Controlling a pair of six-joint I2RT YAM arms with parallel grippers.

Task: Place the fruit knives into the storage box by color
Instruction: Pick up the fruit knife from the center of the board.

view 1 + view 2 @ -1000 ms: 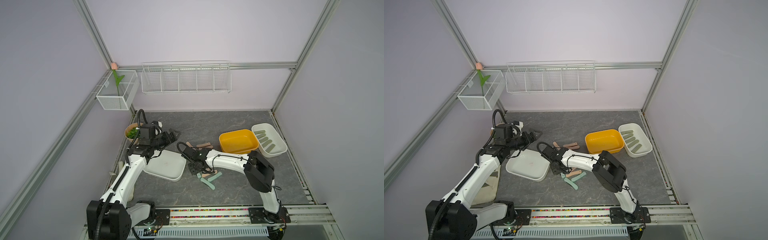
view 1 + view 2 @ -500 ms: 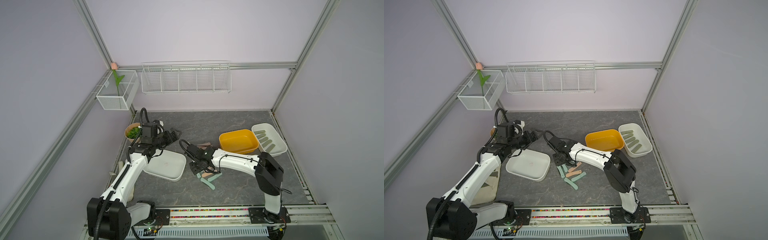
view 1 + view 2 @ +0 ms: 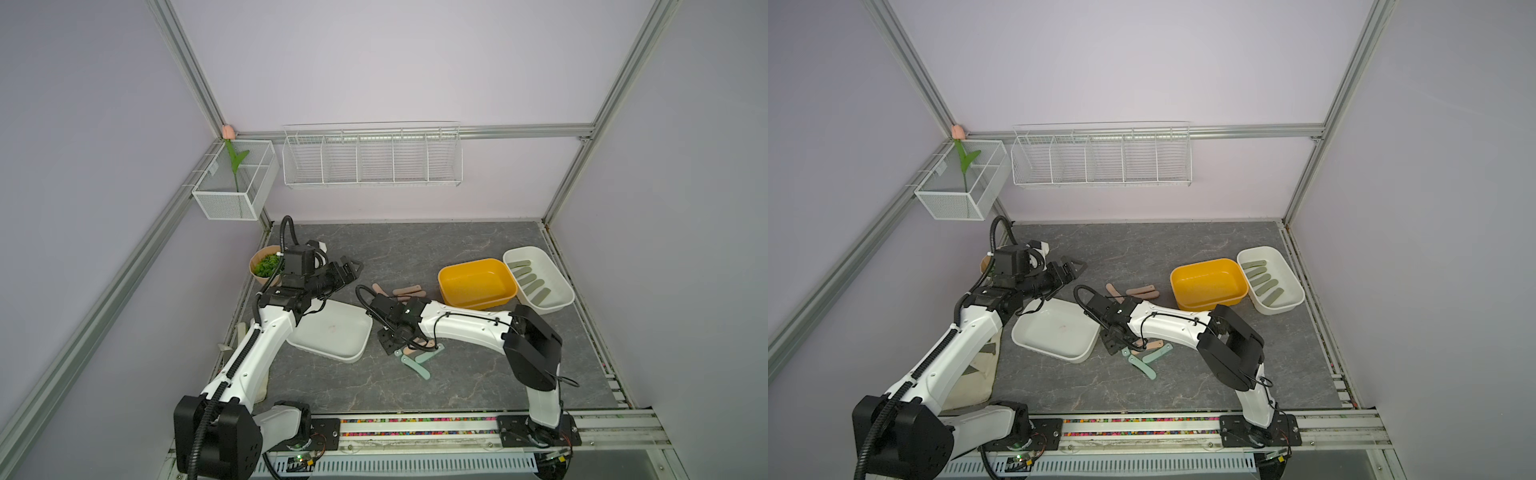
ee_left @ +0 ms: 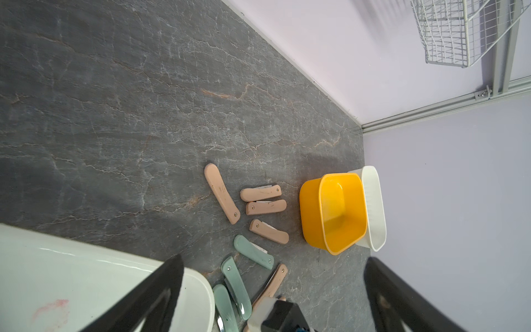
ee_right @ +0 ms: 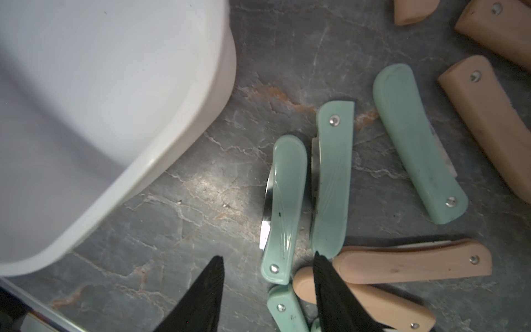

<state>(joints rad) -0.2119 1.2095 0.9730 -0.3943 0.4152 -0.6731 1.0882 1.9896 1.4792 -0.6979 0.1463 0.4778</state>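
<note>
Peach-pink fruit knives (image 3: 405, 291) lie mid-table, with mint-teal ones (image 3: 415, 365) and more peach ones in a pile just in front. My right gripper (image 5: 267, 290) hangs open low over that pile (image 3: 392, 347). The ends of two mint knives (image 5: 284, 207) sit between its fingers (image 5: 330, 293), not gripped. An empty white storage box (image 3: 332, 332) stands just left of the pile. To the right stand a yellow box (image 3: 478, 284), empty, and a white box (image 3: 561, 286) holding several olive knives (image 3: 532, 282). My left gripper (image 3: 353, 266) hovers open and empty behind the left box (image 4: 274, 257).
A potted green plant (image 3: 268, 266) stands at the back left by my left arm. A pale glove (image 3: 976, 365) lies at the table's left edge. Wire baskets (image 3: 372, 158) and a mesh basket with a tulip (image 3: 235, 187) hang on the walls.
My right gripper's jaws have spread apart over the knife pile, and its wrist has turned while the elbow shifted slightly right. My left arm has barely moved.
</note>
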